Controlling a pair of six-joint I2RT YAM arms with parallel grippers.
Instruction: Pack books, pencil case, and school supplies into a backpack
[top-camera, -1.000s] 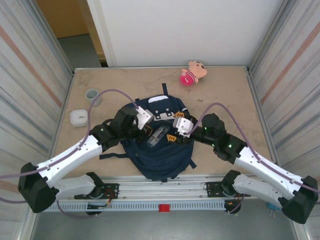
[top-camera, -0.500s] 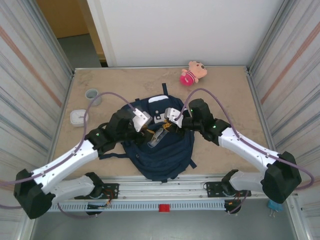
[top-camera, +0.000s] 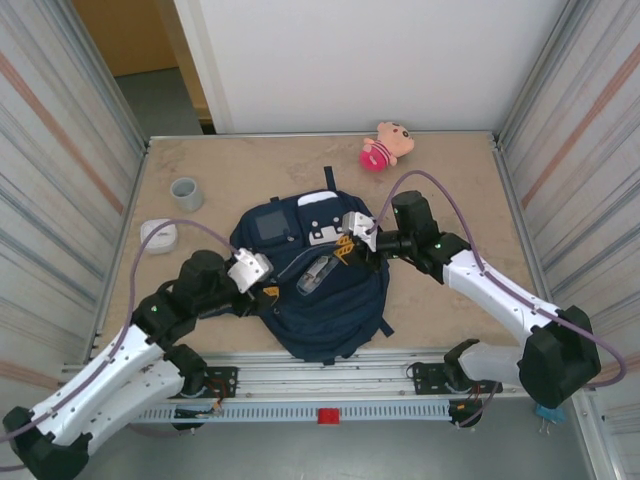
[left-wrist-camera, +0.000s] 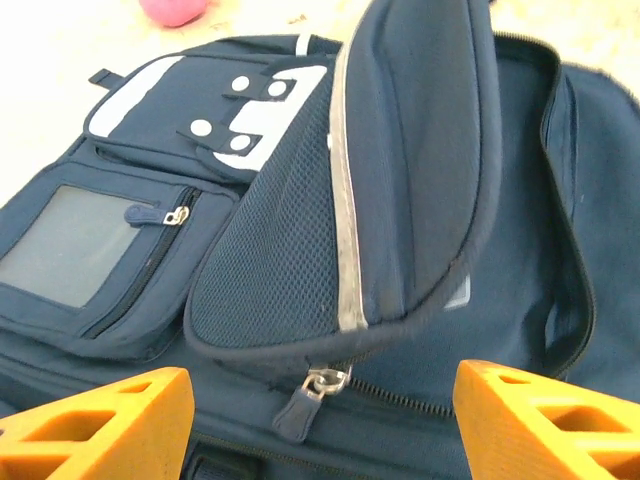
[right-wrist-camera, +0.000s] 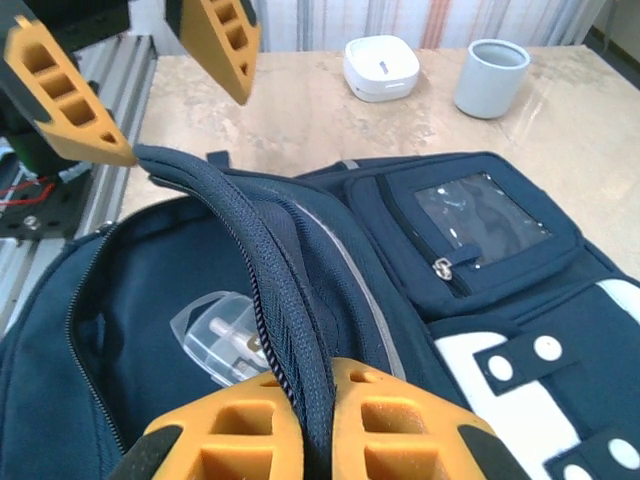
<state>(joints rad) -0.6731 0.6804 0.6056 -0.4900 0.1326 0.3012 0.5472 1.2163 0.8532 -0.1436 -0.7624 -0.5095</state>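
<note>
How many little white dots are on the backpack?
4, all on the backpack's white patch: two dots side by side up top, two just below. More could hide under the lifted flap.

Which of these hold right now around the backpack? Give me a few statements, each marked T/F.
1. The right gripper is shut on the zipper edge of the backpack. True.
2. The left gripper is clamped on the backpack's flap. False: its jaws stand wide open with nothing between them.
3. The clear-grey oblong item lies inside the open backpack. True.
4. The grey cup lies tipped over on the backpack. False: it stands upright on the table, apart from the backpack.
5. The pink plush toy is packed in the backpack. False: it lies on the table near the far edge.
</note>
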